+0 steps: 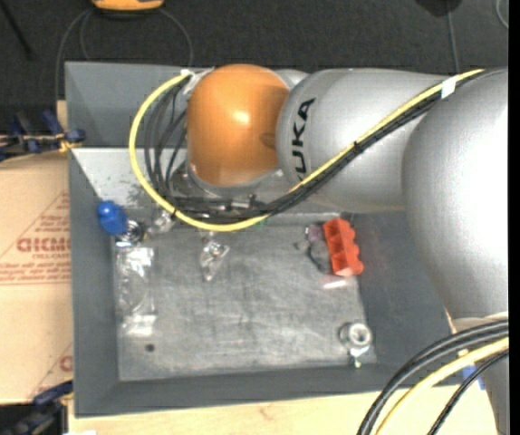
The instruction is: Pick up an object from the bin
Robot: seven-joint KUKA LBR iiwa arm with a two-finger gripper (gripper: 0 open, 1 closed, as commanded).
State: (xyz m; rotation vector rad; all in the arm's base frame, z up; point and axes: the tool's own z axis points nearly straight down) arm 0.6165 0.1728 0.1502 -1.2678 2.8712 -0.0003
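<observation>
- Arm (369,143), silver-grey and marked KUKA, reaches in from the right across the upper part of the grey metal bin (92,333). Yellow and black cables (151,184) loop round its wrist.
- Orange wrist cover (233,125), rounded and glossy, stands above the bin's upper left part, close to the back wall.
- Gripper is hidden under that cover, so I cannot tell whether it is spread, pressed together or pinching anything. Which thing it is over cannot be told either.
- Nearest the wrist, a blue round knob-like thing (109,216) lies below and left of the cover, close to the left wall. A small shiny bit (132,234) sits just beside it at its lower right.
- Below the blue thing, a crumpled clear plastic wrapper (136,288) stretches down the left side of the floor.
- A small glassy piece (211,256) lies on the bare floor below the cover, apart from the wrapper.
- At the right, just under the arm's edge, lies a red-orange ridged block (342,246). A small dark thing (314,245) sits against its left side, and a short pale stick (334,285) lies just below it.
- A metal ring (357,335) rests near the lower right corner, well apart from the wrist.
</observation>
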